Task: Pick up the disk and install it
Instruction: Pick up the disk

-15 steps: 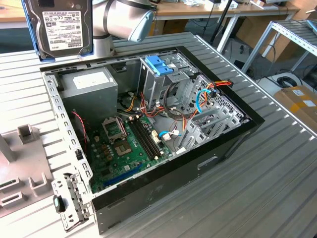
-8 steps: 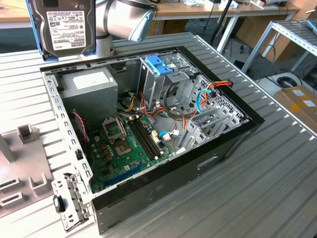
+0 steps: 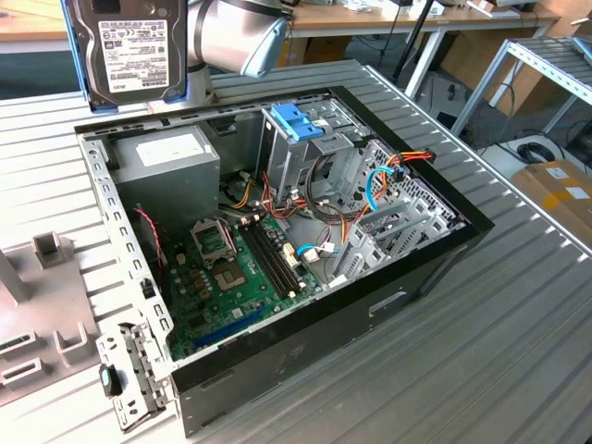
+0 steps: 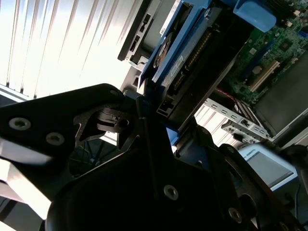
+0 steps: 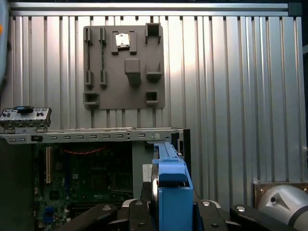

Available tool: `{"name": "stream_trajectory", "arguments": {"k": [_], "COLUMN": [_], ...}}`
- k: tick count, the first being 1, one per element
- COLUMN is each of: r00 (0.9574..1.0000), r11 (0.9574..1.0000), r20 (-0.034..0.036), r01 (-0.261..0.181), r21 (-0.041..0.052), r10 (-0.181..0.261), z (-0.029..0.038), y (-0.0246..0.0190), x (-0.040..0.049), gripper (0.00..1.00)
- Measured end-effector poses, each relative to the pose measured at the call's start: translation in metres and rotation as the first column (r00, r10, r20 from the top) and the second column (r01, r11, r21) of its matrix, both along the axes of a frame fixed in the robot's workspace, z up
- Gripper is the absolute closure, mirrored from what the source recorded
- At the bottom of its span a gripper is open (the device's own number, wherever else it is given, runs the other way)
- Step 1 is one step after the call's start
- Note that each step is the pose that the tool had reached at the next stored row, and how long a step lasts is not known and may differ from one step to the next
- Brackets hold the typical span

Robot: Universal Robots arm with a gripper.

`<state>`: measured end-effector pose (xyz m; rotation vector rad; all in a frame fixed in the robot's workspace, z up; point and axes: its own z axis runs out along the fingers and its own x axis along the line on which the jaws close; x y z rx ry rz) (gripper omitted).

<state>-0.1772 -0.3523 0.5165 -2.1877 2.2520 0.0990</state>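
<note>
Clamping the disk (image 3: 129, 46) (label facing out), the tool (image 4: 159, 113) hangs near the open case (image 3: 305, 361).

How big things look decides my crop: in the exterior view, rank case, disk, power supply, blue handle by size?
1. case
2. disk and power supply: alike; the raised disk may be nearer the camera, so unranked
3. blue handle

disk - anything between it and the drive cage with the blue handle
Nothing visible does. The gripper holds the disk raised above the open case; the space across to the drive cage looks free, cables lie lower.
</note>
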Motion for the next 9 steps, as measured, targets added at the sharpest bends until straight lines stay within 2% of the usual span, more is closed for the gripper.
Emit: {"name": "stream_trajectory", "arguments": {"k": [9], "r00": [1.0], "r11": [1.0], "r20": [0.0], "r01": [0.0], "r21": [0.0001], "r10": [0.0], "z": [-0.0003], "y": [0.0], "x": [0.0105], "gripper": [0.63]}}
